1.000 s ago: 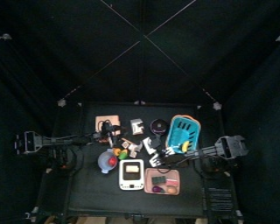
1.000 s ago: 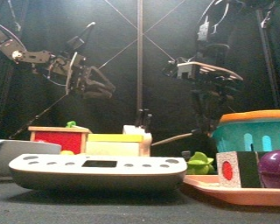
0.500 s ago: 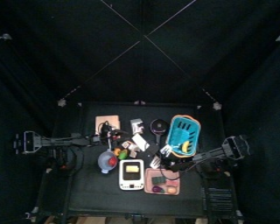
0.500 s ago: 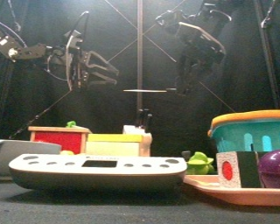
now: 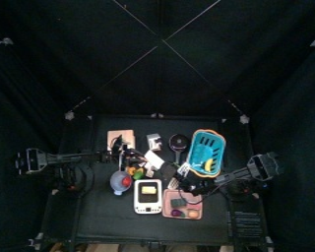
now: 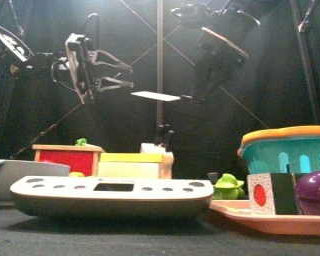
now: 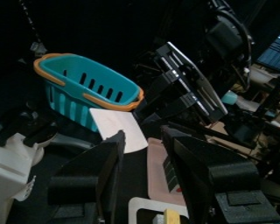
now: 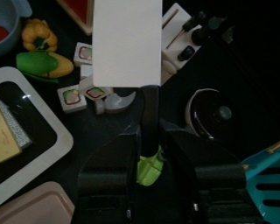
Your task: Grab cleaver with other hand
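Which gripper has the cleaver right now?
The right gripper, shut on the cleaver by its handle, blade held out above the table. The left gripper hangs open beside it, holding nothing.

There is one cleaver (image 8: 127, 42), one teal basket (image 7: 88, 84) and one white toy kitchen appliance (image 6: 112, 193). I count two grippers, one pink tray (image 6: 270, 215) and one green pepper (image 8: 39, 63).

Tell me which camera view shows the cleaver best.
The right wrist view: the cleaver fills it, pale blade flat to the lens, handle in the right pincer. The left wrist view shows the blade smaller, beside the teal basket. The front view shows it edge-on; from the top it is small but can be picked out.
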You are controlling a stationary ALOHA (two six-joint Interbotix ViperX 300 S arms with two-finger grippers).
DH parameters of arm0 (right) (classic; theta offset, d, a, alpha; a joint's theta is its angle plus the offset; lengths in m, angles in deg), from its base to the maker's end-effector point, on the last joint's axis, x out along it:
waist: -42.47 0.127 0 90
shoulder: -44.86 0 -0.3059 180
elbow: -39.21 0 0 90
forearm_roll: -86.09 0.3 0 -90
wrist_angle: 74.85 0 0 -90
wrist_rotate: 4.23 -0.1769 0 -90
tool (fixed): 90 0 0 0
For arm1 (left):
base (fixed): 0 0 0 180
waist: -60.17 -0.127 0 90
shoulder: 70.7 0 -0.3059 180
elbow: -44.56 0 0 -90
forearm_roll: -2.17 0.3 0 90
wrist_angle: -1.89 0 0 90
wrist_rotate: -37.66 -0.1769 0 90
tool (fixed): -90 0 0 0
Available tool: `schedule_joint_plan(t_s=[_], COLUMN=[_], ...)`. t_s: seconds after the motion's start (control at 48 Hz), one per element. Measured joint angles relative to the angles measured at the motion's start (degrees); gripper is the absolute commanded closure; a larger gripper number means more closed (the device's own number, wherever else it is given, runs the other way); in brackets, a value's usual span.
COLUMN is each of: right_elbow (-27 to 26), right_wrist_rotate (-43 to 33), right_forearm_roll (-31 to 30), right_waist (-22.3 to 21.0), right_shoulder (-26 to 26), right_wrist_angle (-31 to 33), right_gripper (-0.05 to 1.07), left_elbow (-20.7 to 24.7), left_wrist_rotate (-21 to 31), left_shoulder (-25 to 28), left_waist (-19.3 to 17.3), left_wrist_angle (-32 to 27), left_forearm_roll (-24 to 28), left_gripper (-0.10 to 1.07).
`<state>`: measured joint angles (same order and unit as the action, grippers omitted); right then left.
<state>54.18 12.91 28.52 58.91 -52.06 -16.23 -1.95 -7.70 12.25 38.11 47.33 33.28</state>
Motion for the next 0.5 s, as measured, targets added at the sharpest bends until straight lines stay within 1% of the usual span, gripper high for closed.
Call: schedule_joint_plan(t_s=[0.146,0.208,0.271,0.375,0.5], right_elbow=[0.0,0.0,0.0,-0.1,-0.3], right_wrist_rotate=[0.1,0.1,0.1,0.1,0.1], right_forearm_roll=[-0.6,-1.2,-2.1,-3.4,-4.0], right_waist=[1.5,2.3,2.9,3.4,3.4], right_shoulder=[0.0,0.0,0.0,0.0,-0.4], right_wrist_angle=[3.5,4.5,4.8,4.9,4.9], right_gripper=[0.42,0.42,0.42,0.42,0.42], left_elbow=[-1.9,-2.1,-2.1,-2.0,-1.4], left_wrist_rotate=[0.8,1.3,2.0,3.9,6.1], left_shoulder=[0.1,0.2,0.5,1.4,2.5], left_waist=[-3.2,-4.1,-4.5,-4.5,-4.6], left_wrist_angle=[2.9,3.9,4.5,5.1,5.9], left_forearm_roll=[0.4,0.5,1.1,3.5,5.7], left_gripper=[0.19,0.19,0.19,0.18,0.18])
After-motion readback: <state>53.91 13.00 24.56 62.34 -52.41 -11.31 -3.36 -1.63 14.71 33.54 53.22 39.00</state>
